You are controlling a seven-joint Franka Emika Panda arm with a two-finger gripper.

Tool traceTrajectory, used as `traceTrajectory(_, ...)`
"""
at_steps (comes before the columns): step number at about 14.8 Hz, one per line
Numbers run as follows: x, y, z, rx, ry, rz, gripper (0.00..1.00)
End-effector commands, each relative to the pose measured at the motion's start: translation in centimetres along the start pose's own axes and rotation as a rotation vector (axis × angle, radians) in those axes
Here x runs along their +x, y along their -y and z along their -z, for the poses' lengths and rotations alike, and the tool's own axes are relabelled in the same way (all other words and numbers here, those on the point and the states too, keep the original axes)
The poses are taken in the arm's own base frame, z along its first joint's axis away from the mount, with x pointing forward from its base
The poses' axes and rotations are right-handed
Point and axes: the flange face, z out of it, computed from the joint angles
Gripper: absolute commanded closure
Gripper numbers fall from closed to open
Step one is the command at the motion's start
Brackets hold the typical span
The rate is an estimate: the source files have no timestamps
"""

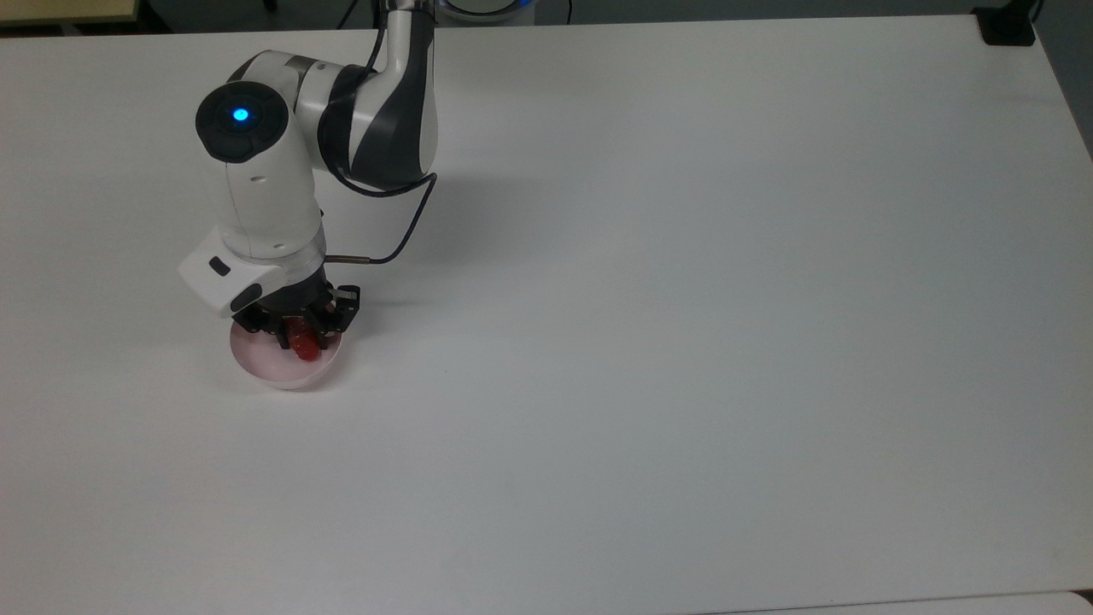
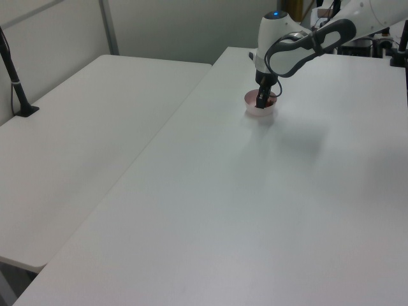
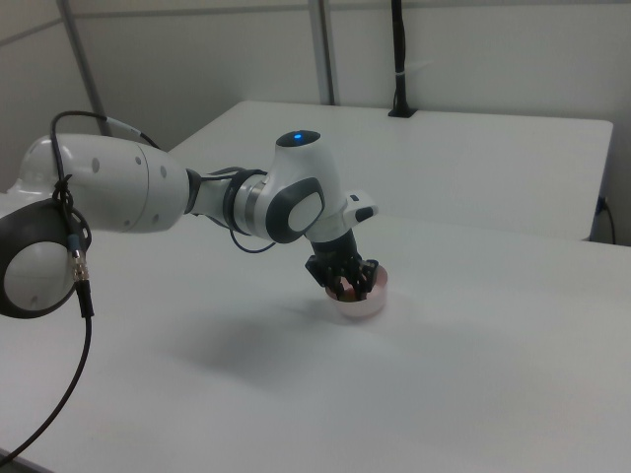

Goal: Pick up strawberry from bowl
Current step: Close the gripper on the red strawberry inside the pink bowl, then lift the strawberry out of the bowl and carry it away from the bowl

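between the dark fingertips (image 1: 309, 331) sits the strawberry (image 1: 302, 348), and from the top view the gripper (image 1: 299, 333) looks closed in on it, pinching the red fruit from either side rather than standing spread. the fruit shows just past the tips, toward the top view's lower edge, with its long axis running roughly along the line of the fingers' reach, so the jaws appear to cross its narrow width. whether it has left the floor of the bowl (image 1: 273, 367) i cannot tell; it lies within the rim, on the side nearer the top view's right.

outward from there, the pale pink bowl rests on the white table (image 1: 683, 342), with the gripper dipped into its upper half in the top view. in the right view the gripper (image 3: 347, 279) hangs over the bowl (image 3: 365, 304) from above, wrist tilted. in the left view the bowl (image 2: 261, 112) is a small pink disc under the arm (image 2: 287, 44).

my judgement: the grasp is made, and the coming move is to open the jaws again, still down in the bowl.
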Motion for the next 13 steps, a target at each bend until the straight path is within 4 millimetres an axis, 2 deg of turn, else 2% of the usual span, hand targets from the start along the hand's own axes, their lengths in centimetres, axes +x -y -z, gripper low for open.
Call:
traceTrajectory(1, -0.6, -0.2, -0.3, 0.027, 0.003, -0.02, 0.89)
traceTrajectory(4, -0.6, -0.4, -0.1, 0.033, -0.002, -0.03, 0.89)
traceTrajectory(6, -0.2, -0.6, 0.7, 0.058, -0.026, -0.062, 0.89)
traceTrajectory(7, 0.3, -1.5, 2.4, 0.068, -0.059, -0.091, 0.89)
traceTrajectory(10, 0.3, -1.7, 5.2, 0.117, -0.075, -0.137, 0.89)
traceTrajectory(13, -0.6, -4.5, 9.4, 0.115, -0.121, -0.179, 0.89)
